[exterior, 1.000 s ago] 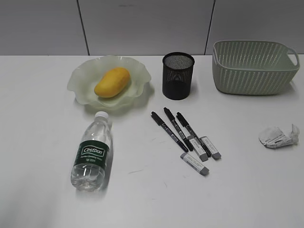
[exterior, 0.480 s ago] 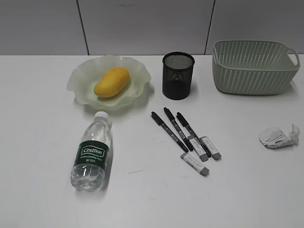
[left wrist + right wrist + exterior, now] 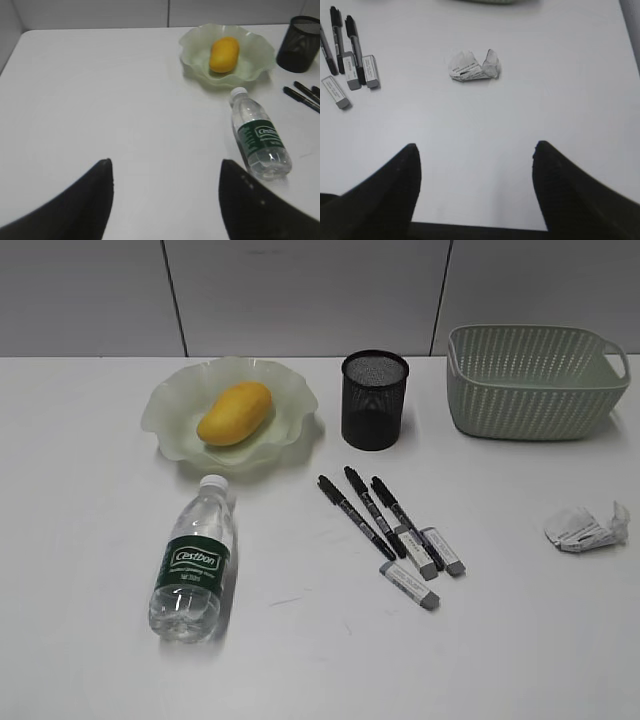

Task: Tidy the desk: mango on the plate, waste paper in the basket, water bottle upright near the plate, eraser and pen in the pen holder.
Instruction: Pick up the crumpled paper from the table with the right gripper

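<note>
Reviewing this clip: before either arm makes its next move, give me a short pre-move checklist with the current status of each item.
1. Mango on the plate: ok.
2. Water bottle upright near the plate: not ok, it lies on its side, cap toward the plate.
3. Waste paper in the basket: not ok, it lies on the desk in front of the right hand.
4. Pens and erasers in the pen holder: not ok, three of each lie on the desk.
5. Left hand free: ok, open, nothing between its fingers.
6. Right hand free: ok, open and empty.
</note>
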{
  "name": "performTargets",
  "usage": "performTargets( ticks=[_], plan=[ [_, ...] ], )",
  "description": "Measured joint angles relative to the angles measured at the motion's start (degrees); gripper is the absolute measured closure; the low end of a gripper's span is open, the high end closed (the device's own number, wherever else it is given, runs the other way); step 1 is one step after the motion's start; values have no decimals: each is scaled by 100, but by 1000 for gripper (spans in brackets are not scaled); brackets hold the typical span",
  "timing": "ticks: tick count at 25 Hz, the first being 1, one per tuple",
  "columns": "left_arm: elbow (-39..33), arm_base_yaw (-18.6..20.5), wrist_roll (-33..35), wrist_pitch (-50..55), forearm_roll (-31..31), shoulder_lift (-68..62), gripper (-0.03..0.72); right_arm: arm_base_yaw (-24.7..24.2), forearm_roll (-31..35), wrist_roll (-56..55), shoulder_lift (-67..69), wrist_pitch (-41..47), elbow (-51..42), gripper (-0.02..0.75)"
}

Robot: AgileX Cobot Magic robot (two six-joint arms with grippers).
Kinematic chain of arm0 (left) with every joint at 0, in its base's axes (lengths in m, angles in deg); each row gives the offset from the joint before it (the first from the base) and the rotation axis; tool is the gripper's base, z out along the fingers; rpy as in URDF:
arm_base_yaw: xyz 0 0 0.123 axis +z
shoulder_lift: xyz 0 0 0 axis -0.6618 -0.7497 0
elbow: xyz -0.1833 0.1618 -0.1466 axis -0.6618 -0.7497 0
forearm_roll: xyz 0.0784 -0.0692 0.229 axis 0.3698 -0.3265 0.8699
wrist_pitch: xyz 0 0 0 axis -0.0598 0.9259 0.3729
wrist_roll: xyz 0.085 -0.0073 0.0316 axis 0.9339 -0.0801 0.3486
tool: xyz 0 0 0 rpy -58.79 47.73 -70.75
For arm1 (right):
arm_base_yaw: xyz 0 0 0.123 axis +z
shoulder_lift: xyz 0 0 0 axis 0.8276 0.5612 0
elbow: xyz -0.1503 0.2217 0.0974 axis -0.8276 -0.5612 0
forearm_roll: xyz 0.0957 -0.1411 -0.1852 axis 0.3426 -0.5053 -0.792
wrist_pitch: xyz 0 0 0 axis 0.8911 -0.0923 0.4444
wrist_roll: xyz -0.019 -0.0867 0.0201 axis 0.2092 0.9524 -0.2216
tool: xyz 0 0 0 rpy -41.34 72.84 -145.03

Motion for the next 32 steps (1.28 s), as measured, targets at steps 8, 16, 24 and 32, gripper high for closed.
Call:
performTargets(
  ticks=[8,16,24,32],
  plan=[
    [0,432,0,0,0,0,200,-75,-777,-1410,4793,-1524,1062,156],
    [-4,432,0,0,0,0,201,-388,-628,-1609,7682,-1932,2204,152],
    [-4,432,0,0,0,0,201,-599,-607,-1618,8549,-2638,2430,470],
    [-4,432,0,0,0,0,201,-605,-485,-1262,7137,-2919,2458,725]
  ],
)
